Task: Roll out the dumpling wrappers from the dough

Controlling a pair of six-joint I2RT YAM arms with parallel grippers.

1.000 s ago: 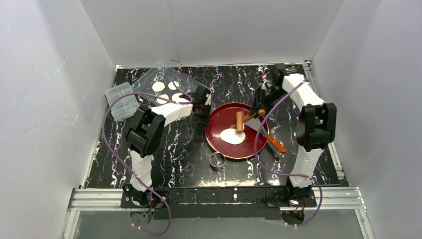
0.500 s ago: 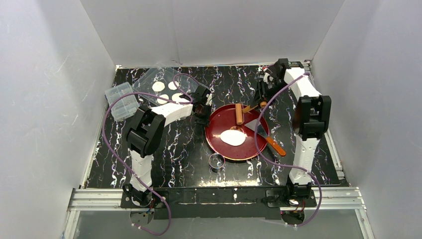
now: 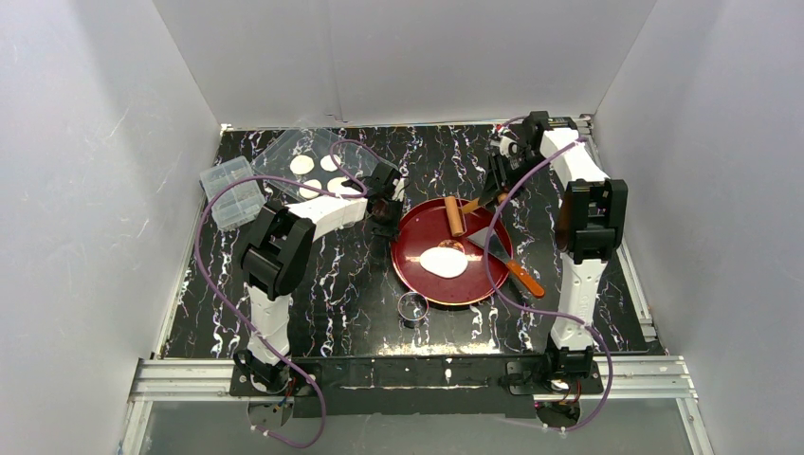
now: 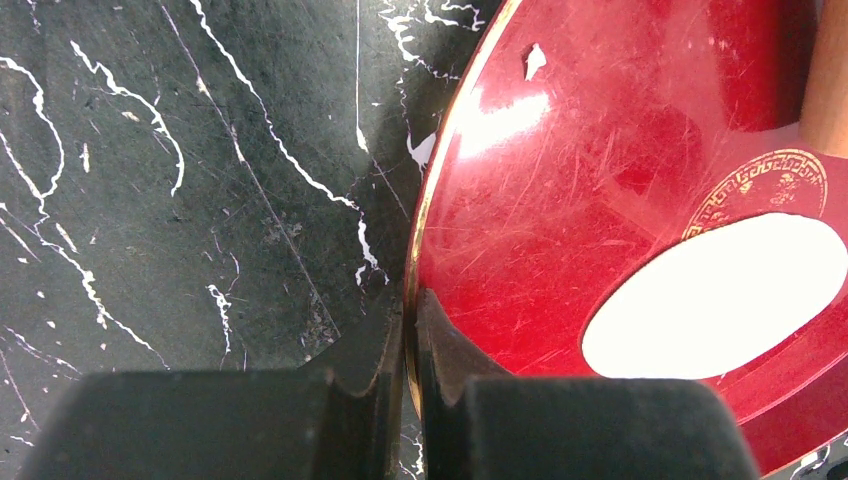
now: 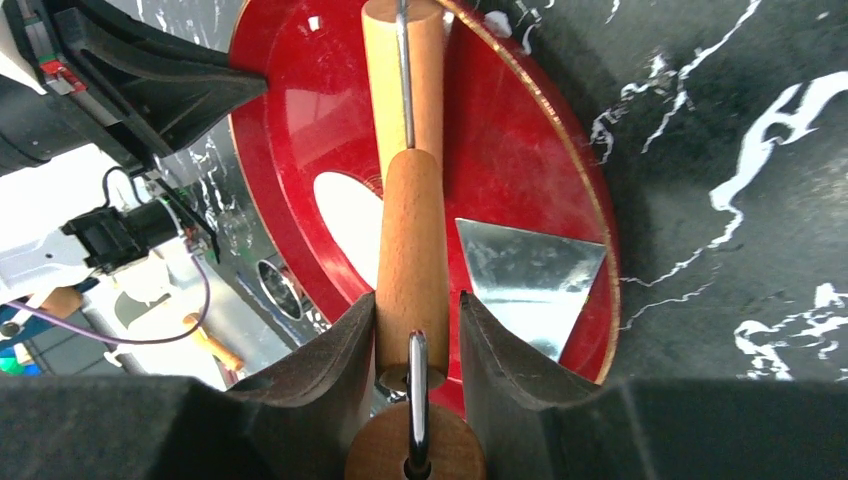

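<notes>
White dough point(image 3: 444, 262) on plate point(image 3: 413, 277) lies near roller point(image 3: 454, 216) held by right tool point(image 5: 415, 302).

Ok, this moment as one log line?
left gripper: shut on round red plate rim | right gripper: holds wooden rolling pin | flattened white dough: on plate

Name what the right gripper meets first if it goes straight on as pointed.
Probably the red plate, past the roller the right gripper holds; the dough lies just beside that line. Depth unclear.

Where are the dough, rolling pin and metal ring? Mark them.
dough point(image 3: 443, 262): top view, its middle.
rolling pin point(image 5: 411, 250): right wrist view, handle.
metal ring point(image 3: 401, 305): top view, left rim.
</notes>
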